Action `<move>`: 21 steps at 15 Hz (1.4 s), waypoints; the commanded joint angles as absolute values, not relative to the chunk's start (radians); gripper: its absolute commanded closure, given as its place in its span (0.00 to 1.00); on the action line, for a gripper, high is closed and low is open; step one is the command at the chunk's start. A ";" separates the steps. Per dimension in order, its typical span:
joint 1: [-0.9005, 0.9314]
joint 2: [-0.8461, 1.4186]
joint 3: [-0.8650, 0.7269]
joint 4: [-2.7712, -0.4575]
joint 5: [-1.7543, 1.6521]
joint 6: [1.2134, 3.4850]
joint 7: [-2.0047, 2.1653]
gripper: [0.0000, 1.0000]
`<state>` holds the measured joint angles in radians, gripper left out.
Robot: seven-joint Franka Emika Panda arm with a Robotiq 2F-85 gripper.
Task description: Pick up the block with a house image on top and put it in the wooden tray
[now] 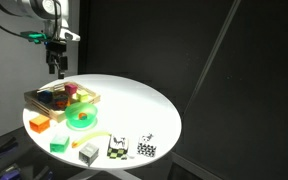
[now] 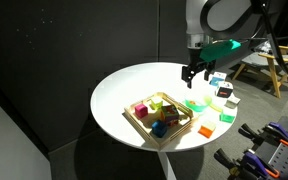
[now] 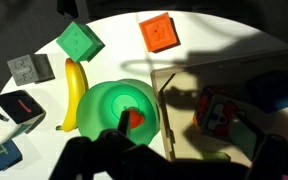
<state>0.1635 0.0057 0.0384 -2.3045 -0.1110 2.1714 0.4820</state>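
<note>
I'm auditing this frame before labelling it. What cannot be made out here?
Picture on the red-sided cube: blurred, shadowed in wrist view; too small in exterior views.
Part of the pale wooden tray: cut by the wrist view's right edge.
Robotiq gripper open or shut: too small, dark in exterior views.

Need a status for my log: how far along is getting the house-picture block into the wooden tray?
Looks done: in the wrist view the block with a house image on top appears to lie inside the wooden tray. In hand: nothing; the gripper hangs above the tray, jaws apart and empty. Left: probably only drawing the arm away.
</note>
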 commanded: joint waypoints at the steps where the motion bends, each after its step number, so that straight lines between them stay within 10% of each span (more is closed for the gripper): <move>1: 0.124 -0.101 0.052 -2.365 -0.100 2.167 0.444 0.00; 21: 0.096 -0.325 0.061 -2.366 0.091 2.144 0.226 0.00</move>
<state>0.1049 -0.2696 0.0501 -2.3492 0.0658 2.1780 0.2769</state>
